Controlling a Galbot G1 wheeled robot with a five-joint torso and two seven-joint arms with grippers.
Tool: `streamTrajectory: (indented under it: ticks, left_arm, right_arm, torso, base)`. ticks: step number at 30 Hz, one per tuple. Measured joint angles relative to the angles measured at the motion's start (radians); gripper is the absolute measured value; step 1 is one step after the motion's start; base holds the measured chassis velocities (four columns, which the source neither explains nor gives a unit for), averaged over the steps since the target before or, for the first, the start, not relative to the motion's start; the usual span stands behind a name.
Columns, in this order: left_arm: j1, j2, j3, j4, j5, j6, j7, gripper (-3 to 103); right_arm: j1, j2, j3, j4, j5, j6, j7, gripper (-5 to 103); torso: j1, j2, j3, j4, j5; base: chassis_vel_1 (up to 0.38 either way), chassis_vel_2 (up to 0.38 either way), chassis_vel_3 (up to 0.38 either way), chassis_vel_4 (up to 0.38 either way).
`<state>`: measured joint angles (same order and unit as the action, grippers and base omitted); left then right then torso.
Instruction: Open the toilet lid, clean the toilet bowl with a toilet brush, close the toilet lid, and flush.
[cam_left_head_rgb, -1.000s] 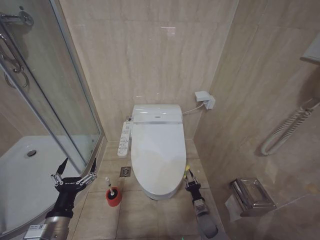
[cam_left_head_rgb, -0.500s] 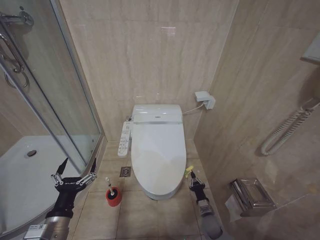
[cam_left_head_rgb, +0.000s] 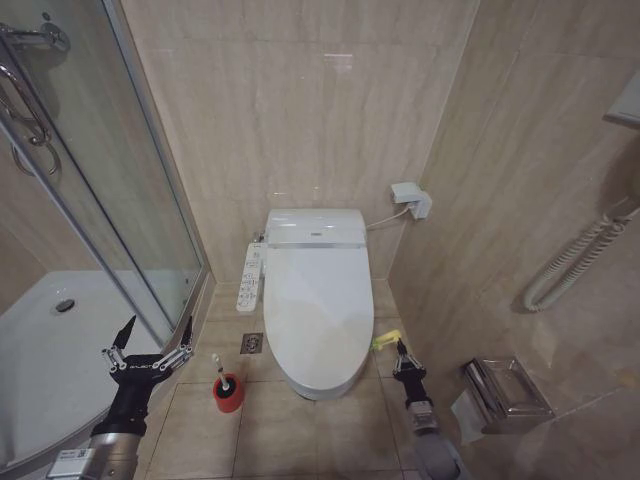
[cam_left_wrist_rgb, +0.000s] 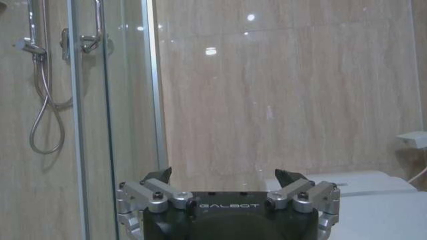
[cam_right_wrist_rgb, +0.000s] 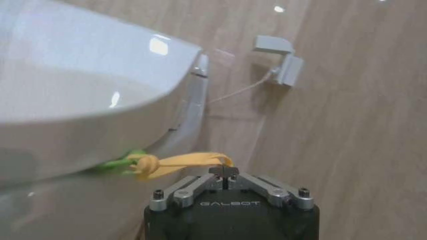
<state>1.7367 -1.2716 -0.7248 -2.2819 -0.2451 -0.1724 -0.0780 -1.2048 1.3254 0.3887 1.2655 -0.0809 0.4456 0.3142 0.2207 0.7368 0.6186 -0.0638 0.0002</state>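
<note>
Right gripper (cam_left_head_rgb: 404, 349): I have its fingers pinched together on the yellow-green tag (cam_right_wrist_rgb: 175, 162), low beside the toilet's right flank.
Left gripper (cam_left_head_rgb: 151, 342): fingers spread wide, holding nothing, parked near the shower glass (cam_left_head_rgb: 120, 200).
Toilet lid (cam_left_head_rgb: 316, 305): down flat over the toilet bowl.
Handling: I judge the glossy plastic slippery but light and hinged; the soft tag is my best hold.
Toilet brush (cam_left_head_rgb: 220, 379): standing in its red holder (cam_left_head_rgb: 228, 394).
</note>
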Motion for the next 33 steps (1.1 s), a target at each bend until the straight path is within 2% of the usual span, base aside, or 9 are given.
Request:
streamTrajectory:
  ticks: [20,21,22,23,25,28,30,33]
  left_arm:
    - [0.0,0.0,0.0,0.0,0.0,0.0,0.0,100]
    - [0.0,0.0,0.0,0.0,0.0,0.0,0.0,100]
    - [0.0,0.0,0.0,0.0,0.0,0.0,0.0,100]
    - [0.0,0.0,0.0,0.0,0.0,0.0,0.0,100]
    - [0.0,0.0,0.0,0.0,0.0,0.0,0.0,100]
    - [0.0,0.0,0.0,0.0,0.0,0.0,0.0,100]
    - [0.0,0.0,0.0,0.0,0.0,0.0,0.0,100]
    - [0.0,0.0,0.0,0.0,0.0,0.0,0.0,100]
  right_arm:
    - [-0.024,0.012,0.031,0.16,0.206,-0.027,-0.002,0]
    - [-0.017,0.012,0.038,0.169,0.22,-0.027,0.001,0]
    - [-0.01,0.013,0.04,0.179,0.238,-0.03,0.002,0]
    - [-0.01,0.013,0.04,0.179,0.238,-0.03,0.002,0]
    - [-0.005,0.014,0.041,0.187,0.258,-0.037,0.002,0]
    - [0.006,0.014,0.047,0.211,0.282,-0.049,0.002,0]
    - [0.01,0.01,0.048,0.222,0.291,-0.056,0.004,0]
    - [0.009,0.004,0.049,0.226,0.292,-0.057,0.002,0]
  torso:
    - [0.0,0.0,0.0,-0.0002,-0.0001]
    - [0.0,0.0,0.0,-0.0013,-0.0009]
    - [0.0,0.0,0.0,-0.0012,-0.0031]
    - [0.0,0.0,0.0,-0.0012,-0.0031]
    - [0.0,0.0,0.0,-0.0015,0.0001]
    - [0.0,0.0,0.0,-0.0006,-0.0013]
    - [0.0,0.0,0.0,0.0001,-0.0001]
    - [0.0,0.0,0.0,-0.0001,-0.0008]
  base:
    - [0.0,0.0,0.0,0.0]
    - [0.0,0.0,0.0,0.0]
    - [0.0,0.0,0.0,0.0]
    - [0.0,0.0,0.0,0.0]
    - [0.0,0.0,0.0,0.0]
    - [0.0,0.0,0.0,0.0]
    - [0.0,0.0,0.0,0.0]
    - [0.0,0.0,0.0,0.0]
